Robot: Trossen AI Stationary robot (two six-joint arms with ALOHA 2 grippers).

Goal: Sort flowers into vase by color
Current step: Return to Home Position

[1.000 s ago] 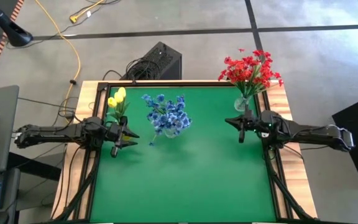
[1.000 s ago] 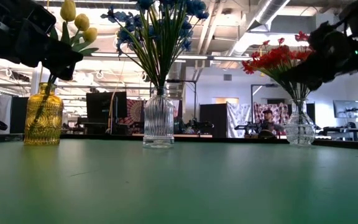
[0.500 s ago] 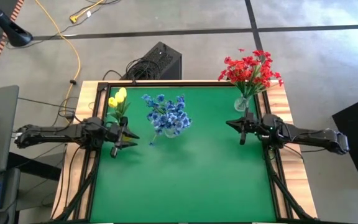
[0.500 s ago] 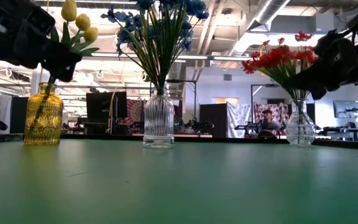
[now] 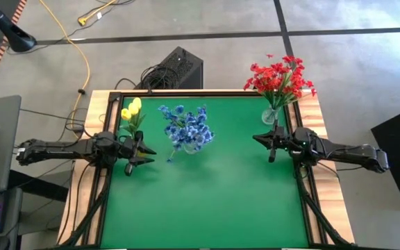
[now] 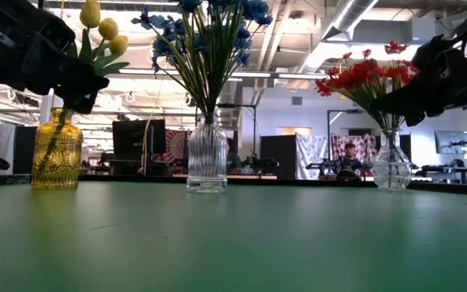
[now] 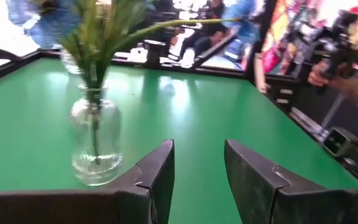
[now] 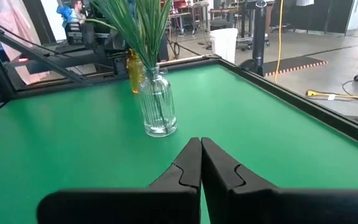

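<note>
Green felt covers the desk (image 5: 207, 201), which sits on a grey workshop floor. Every flower sprig in view stands in a vase along the far side.

The single yellow tulip-like buds (image 5: 130, 110) rise from an amber textured glass vase (image 6: 56, 154) at about 10 o'clock. The clustered blue blooms (image 5: 186, 128) fan out of a clear ribbed glass bottle vase (image 6: 207, 158) near 11 o'clock. The clustered red blooms (image 5: 280, 78) fill a clear rounded glass vase (image 6: 392, 166) at about 1 o'clock, spilling past the desk's edge. Each colour has its own vase, and the vases stand well apart, probably so the bunches do not tangle and an arm can reach one without brushing the next.

The left end effector (image 7: 199, 149) hovers at the 9 o'clock edge, just beside the amber vase. Its fingers are spread and hold nothing, and it points toward 3 o'clock, past the ribbed vase. The right end effector (image 8: 201, 144) hangs at the 3 o'clock edge near the rounded vase, its fingers pressed together on nothing, aimed toward 9 o'clock.

Both arms lie low along the sides with the middle of the desk between them. That fits a parked pose, and the sorting looks finished.
</note>
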